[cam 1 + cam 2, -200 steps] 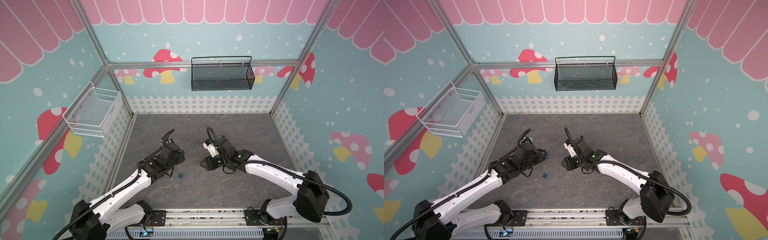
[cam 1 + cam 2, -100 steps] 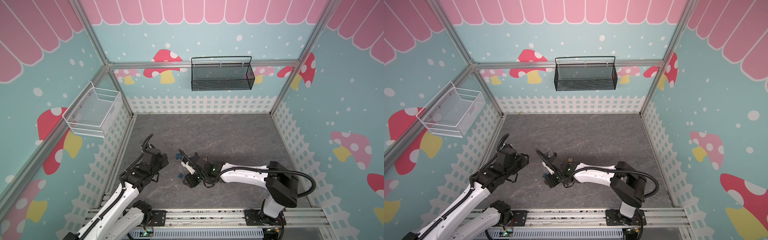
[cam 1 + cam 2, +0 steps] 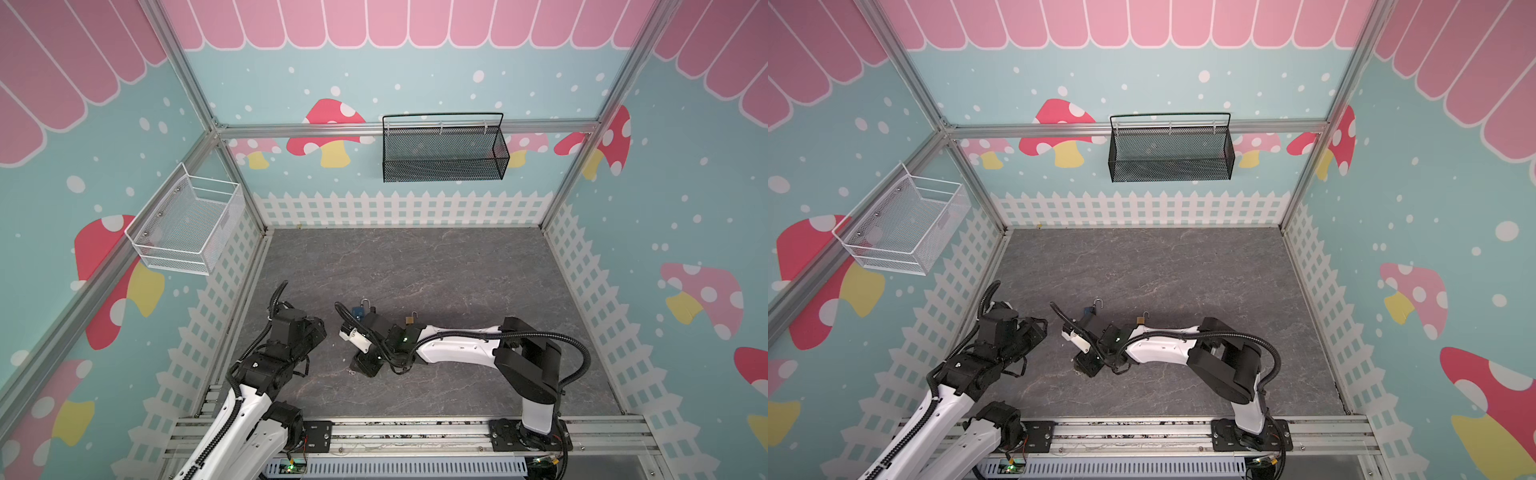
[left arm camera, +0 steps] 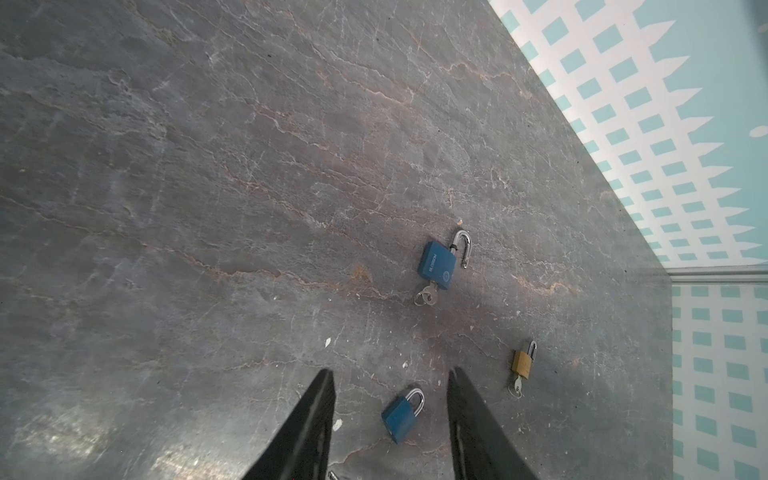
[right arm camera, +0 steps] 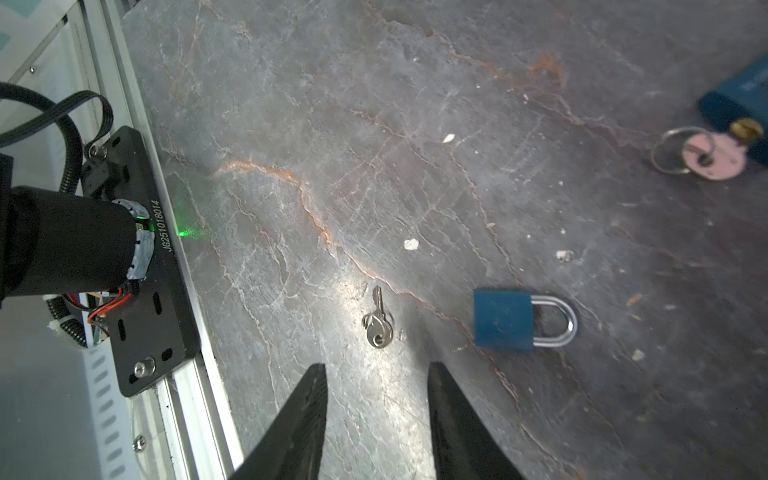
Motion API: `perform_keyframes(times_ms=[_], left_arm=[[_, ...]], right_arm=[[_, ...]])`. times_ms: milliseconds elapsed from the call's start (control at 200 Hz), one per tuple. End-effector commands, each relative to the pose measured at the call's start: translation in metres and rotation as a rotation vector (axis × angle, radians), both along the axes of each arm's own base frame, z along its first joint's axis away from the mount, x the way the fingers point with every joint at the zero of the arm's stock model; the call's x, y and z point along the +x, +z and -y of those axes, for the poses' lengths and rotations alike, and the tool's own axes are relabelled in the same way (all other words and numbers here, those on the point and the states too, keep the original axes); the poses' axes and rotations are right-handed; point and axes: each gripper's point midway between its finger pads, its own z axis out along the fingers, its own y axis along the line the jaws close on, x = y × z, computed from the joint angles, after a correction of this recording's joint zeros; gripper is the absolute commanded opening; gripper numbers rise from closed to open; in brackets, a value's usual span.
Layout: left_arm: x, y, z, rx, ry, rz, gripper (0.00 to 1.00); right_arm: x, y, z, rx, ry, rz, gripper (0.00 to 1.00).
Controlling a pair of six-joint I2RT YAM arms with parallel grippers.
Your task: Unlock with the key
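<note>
Hovering low over the loose key [image 5: 377, 320], the right gripper [image 5: 376, 365] has its jaws apart and nothing between them, and this is where it can all slip away! That key lies flat on the grey table top [image 5: 457, 124], thin as anything. Fingers coming down could skate over it, shove it toward the aluminium rail [image 5: 208, 415] nearby, or catch only the little ring on its bow and leave it dangling. Pinch it too far along the blade and, I reckon, there's no metal left to feed into a keyway. Look how it sits: its long axis runs straight out from the gap between the fingers, bow and ring at the near end, blade pointing away from the fingertips. Just beside it, not touching, lies the small blue padlock [image 5: 519, 319], flat with its shackle closed. Its long axis is crosswise to the key's and the shackle points away from the key, so the keyway end probably faces the key, though the hole itself is out of sight. The left gripper [image 4: 390, 372] is open and empty too, looking down on that same padlock. Nothing braces it, so a push from the key could simply slide it. Farther off, the large blue padlock [image 4: 436, 266] and the brass padlock [image 4: 523, 363] each carry a key of their own.
</note>
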Motion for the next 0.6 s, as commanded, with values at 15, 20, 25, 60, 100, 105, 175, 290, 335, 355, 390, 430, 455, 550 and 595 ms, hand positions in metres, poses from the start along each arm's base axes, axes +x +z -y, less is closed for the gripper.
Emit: perform_keyframes(times_ms=[15,20,25,60,100,105,175,290,335,355,390,430,455,550,595], left_arm=[[-0.006,-0.004,-0.002,-0.037,0.033,-0.016,0.44],[-0.006,-0.004,-0.002,-0.038,0.033,-0.015,0.44],[-0.006,-0.004,-0.002,-0.038,0.034,-0.016,0.44],[-0.006,-0.004,-0.002,-0.04,0.034,-0.014,0.44],[-0.006,-0.003,-0.002,-0.043,0.034,-0.013,0.44],[-0.006,-0.004,-0.002,-0.042,0.034,-0.013,0.44],[-0.007,-0.005,-0.003,-0.041,0.039,-0.02,0.44],[-0.009,-0.006,-0.004,-0.044,0.053,-0.019,0.44],[-0.008,-0.005,-0.005,-0.046,0.056,-0.014,0.45],[-0.009,-0.005,-0.005,-0.045,0.058,-0.014,0.45],[-0.009,-0.004,-0.005,-0.046,0.057,-0.011,0.45],[-0.009,-0.004,-0.005,-0.047,0.059,-0.009,0.45],[-0.009,-0.004,-0.005,-0.046,0.06,-0.011,0.45],[-0.009,-0.006,-0.006,-0.049,0.065,-0.014,0.45],[-0.009,-0.006,-0.006,-0.05,0.065,-0.015,0.45]], right_arm=[[-0.006,-0.008,-0.01,-0.002,0.103,0.025,0.39],[-0.006,-0.008,-0.01,-0.002,0.104,0.024,0.39],[-0.007,-0.008,-0.011,-0.002,0.107,0.023,0.39],[-0.007,-0.011,-0.012,-0.003,0.114,0.02,0.39],[-0.008,-0.013,-0.013,-0.006,0.121,0.018,0.37],[-0.008,-0.014,-0.013,-0.006,0.122,0.017,0.37],[-0.007,-0.019,-0.013,-0.017,0.128,0.02,0.36],[-0.007,-0.024,-0.014,-0.028,0.14,0.021,0.33],[-0.007,-0.025,-0.015,-0.026,0.146,0.021,0.32],[-0.007,-0.025,-0.016,-0.026,0.147,0.021,0.32],[-0.007,-0.025,-0.017,-0.026,0.15,0.023,0.32],[-0.007,-0.027,-0.017,-0.028,0.151,0.023,0.31],[-0.007,-0.028,-0.017,-0.031,0.154,0.024,0.31],[-0.007,-0.031,-0.018,-0.034,0.161,0.025,0.3],[-0.007,-0.033,-0.018,-0.037,0.163,0.022,0.29]])
